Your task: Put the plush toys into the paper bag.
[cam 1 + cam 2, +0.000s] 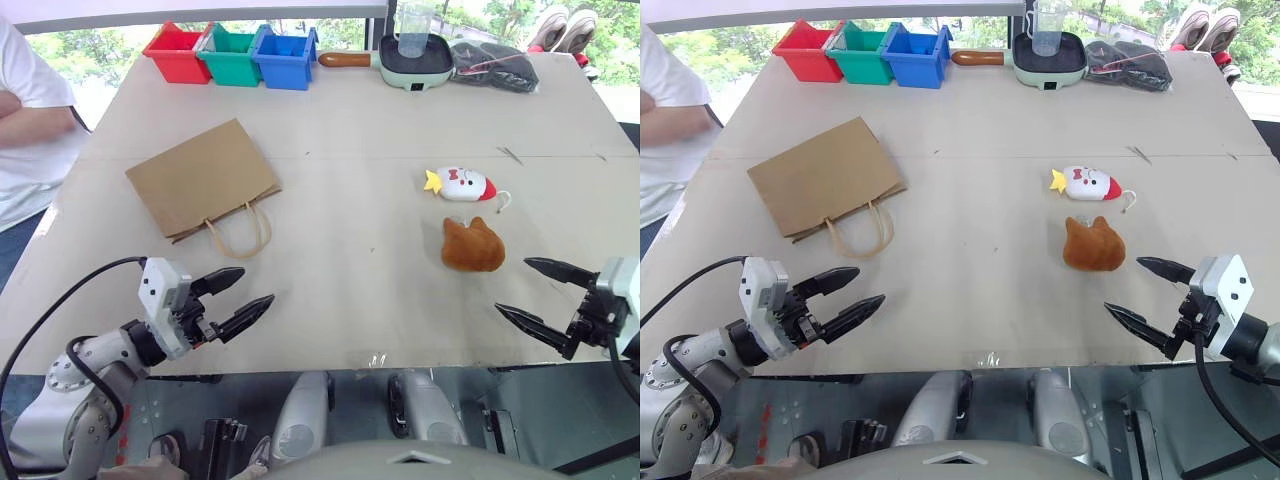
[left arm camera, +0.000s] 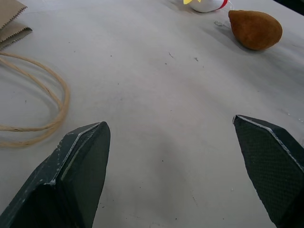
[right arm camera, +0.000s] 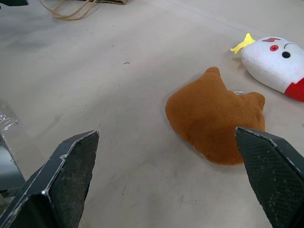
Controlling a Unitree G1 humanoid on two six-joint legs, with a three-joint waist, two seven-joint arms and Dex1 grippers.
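The brown toy (image 1: 472, 247) lies on the bench toward my right edge, and the white toy (image 1: 462, 184) lies just beyond it, close but apart, with its yellow tuft pointing toward the middle of the bench. The bag (image 1: 203, 178) lies flat on its side well apart from them, toward my left edge, its mouth and handles (image 1: 240, 232) facing the near edge. Neither toy is in the bag, so I judge the job not yet begun: this is the reach for the first toy.

My right fingers (image 1: 541, 292) stand wide apart and hold nothing, hovering near the bench's near right corner with the brown toy just ahead of them. My left fingers (image 1: 233, 299) are also spread wide and empty, above the near edge just short of the handles.

Next, I think, my right hand must go forward and down so the fingers straddle the brown toy, then close on its soft body. The bag lies collapsed, so my left hand will probably have to lift a handle or the upper lip to open the mouth before anything can go in.

Along the far edge sit three bins (image 1: 232, 54), a pan (image 1: 413, 58) and a black bundle (image 1: 494, 65); a person (image 1: 25, 120) is at the far left corner.
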